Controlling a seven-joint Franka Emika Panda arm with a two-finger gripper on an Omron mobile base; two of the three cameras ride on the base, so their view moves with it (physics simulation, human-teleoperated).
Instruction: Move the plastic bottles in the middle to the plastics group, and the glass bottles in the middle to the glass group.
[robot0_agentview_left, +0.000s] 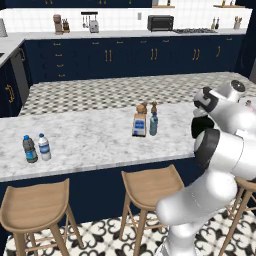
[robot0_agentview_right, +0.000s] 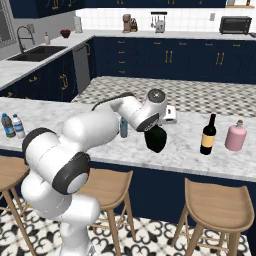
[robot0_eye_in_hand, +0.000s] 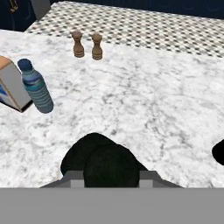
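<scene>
Black flask closest to the hand camera, bulging up between the two finger tips at the bottom of the hand view; gripper closed on its body, flask apparently lifted off the marble surface, judging by the right base view, where the flask hangs below the wrist above the surface. Just left of it in the hand view: slim blue-grey water bottle, upright, touching or almost touching the square clear bottle with the cork. Same pair visible in the left base view, water bottle beside square bottle. Two small brown shakers further back, apart from the bottles. Glass group well to the robot's right: wine bottle and pink bottle, close together. Plastics group at the far left end: dark grey bottle and white-capped bottle. Step in hand, as judged: carrying the flask to the glass group. Next move calls for a sideways transfer to the right, a clear gap from the wine bottle, upright set-down, then release. Water bottle and square bottle not yet sorted.
</scene>
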